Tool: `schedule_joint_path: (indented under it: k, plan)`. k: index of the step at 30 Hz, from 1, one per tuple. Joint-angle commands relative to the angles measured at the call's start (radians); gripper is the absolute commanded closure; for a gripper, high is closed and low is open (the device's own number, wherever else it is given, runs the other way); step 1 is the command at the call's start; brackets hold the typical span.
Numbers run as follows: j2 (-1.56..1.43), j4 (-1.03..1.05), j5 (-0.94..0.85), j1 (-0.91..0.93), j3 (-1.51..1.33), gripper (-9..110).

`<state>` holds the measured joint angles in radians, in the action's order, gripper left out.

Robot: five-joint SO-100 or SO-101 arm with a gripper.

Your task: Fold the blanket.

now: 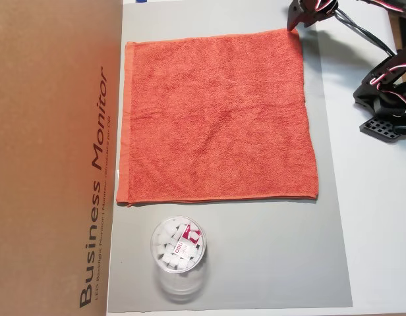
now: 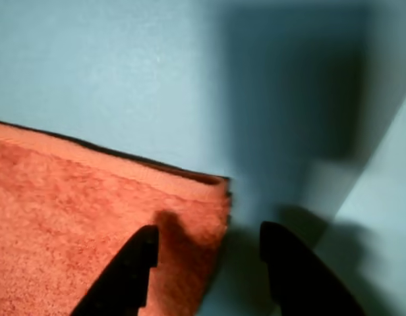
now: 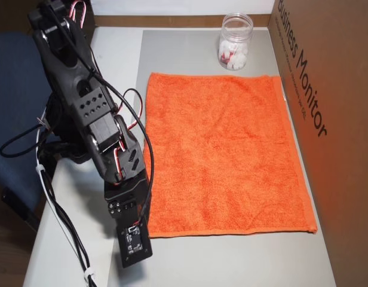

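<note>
In an overhead view, the cardboard box point(image 1: 55, 158) is seen at left; the blanket point(image 1: 219, 118) is laid flat, unfolded, on the grey mat point(image 1: 269, 257), w/ a clear cup point(image 1: 178, 253) below it. The gripper point(image 2: 206, 253) is held over the blanket's corner in the wrist view, jaws apart, one on either side of the edge.

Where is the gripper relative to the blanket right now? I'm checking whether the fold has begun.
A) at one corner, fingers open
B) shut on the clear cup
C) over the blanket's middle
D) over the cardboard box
A: in the wrist view the gripper straddles a corner of the flat blanket, with one of its fingers over the cloth and the other over the grey mat, a clear gap between them.
</note>
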<state>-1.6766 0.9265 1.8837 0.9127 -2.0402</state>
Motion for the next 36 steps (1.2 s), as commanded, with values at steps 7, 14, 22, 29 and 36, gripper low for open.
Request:
schedule_joint_path:
  k: [7,14,22,29,36]
  plan:
    - [0.043,-0.014,-0.002,-0.003,0.002,86]
    - [0.120,-0.081,0.003,0.005,0.012,86]
    - [0.126,-0.135,-0.008,-0.011,-0.003,86]
    - [0.126,-0.130,-0.008,-0.011,-0.005,93]
    - [0.126,-0.130,-0.009,-0.011,-0.005,98]
